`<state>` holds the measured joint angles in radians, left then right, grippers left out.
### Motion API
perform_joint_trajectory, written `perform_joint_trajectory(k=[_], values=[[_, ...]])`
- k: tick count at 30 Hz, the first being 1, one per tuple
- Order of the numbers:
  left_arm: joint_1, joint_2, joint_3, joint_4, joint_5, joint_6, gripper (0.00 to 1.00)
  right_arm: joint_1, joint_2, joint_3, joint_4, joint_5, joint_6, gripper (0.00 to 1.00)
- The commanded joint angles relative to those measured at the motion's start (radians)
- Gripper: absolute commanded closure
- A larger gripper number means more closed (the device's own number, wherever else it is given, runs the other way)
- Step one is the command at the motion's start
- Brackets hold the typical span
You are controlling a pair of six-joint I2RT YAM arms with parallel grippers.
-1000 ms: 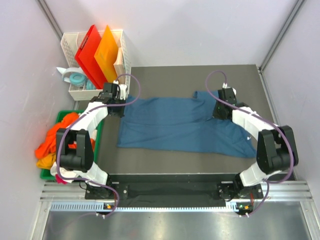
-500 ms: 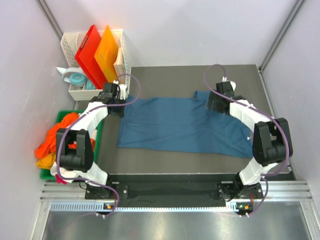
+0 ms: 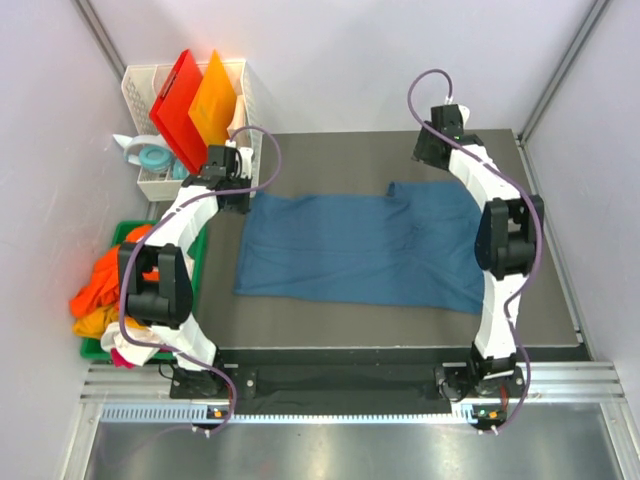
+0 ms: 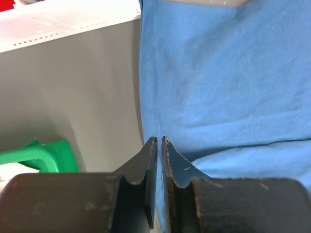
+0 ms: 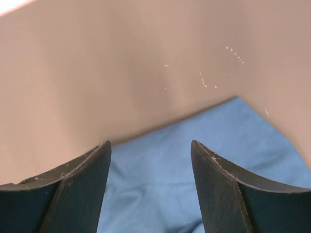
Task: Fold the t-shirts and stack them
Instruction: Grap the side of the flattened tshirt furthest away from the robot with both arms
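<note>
A dark teal-blue t-shirt point(image 3: 360, 245) lies spread flat across the dark table point(image 3: 330, 160). My left gripper point(image 3: 236, 196) hovers at its far left corner. In the left wrist view the left gripper point(image 4: 159, 139) is all but shut, with only a thin slit, over the hem of the t-shirt point(image 4: 218, 73), and it grips nothing. My right gripper point(image 3: 428, 155) is past the far right corner. There the right gripper point(image 5: 150, 143) stands open over the edge of the t-shirt point(image 5: 160, 160). Orange and yellow t-shirts point(image 3: 100, 285) are heaped in the green crate point(image 3: 95, 350).
A white basket point(image 3: 245, 100) at the back left holds a red board point(image 3: 175, 105) and an orange board point(image 3: 212, 100), with headphones in it. The green crate point(image 4: 43, 155) sits on the table's left side. Walls close in on both sides.
My right gripper has opened, let go of the shirt's right part and swung to the far back. That part now lies flatter. My left gripper has drawn back a little from the far left corner.
</note>
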<state>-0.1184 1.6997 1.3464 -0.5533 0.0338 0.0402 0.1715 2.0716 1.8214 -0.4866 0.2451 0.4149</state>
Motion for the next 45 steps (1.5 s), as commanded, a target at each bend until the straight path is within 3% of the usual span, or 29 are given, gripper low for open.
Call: perform_joint_trajectory(k=[1, 10, 27, 31, 35, 45], values=[[0.005, -0.02, -0.004, 0.0, -0.02, 0.024, 0.87, -0.067, 0.155, 0.169, -0.101, -0.096, 0.03, 0.34], [0.006, 0.004, 0.008, 0.004, -0.063, 0.004, 0.87, -0.072, 0.269, 0.28, -0.13, -0.142, -0.001, 0.37], [0.008, 0.035, 0.005, -0.007, -0.052, 0.004, 0.88, -0.072, 0.285, 0.173, -0.113, -0.19, 0.019, 0.46], [0.008, 0.028, -0.01, -0.005, -0.058, 0.009, 0.88, -0.072, 0.306, 0.179, -0.132, -0.198, 0.027, 0.62], [0.008, 0.017, -0.021, -0.002, -0.055, 0.009, 0.88, -0.073, 0.298, 0.174, -0.127, -0.194, 0.019, 1.0], [0.006, -0.014, -0.056, 0.012, -0.054, 0.01, 0.88, -0.069, 0.115, 0.047, -0.007, -0.179, 0.016, 1.0]])
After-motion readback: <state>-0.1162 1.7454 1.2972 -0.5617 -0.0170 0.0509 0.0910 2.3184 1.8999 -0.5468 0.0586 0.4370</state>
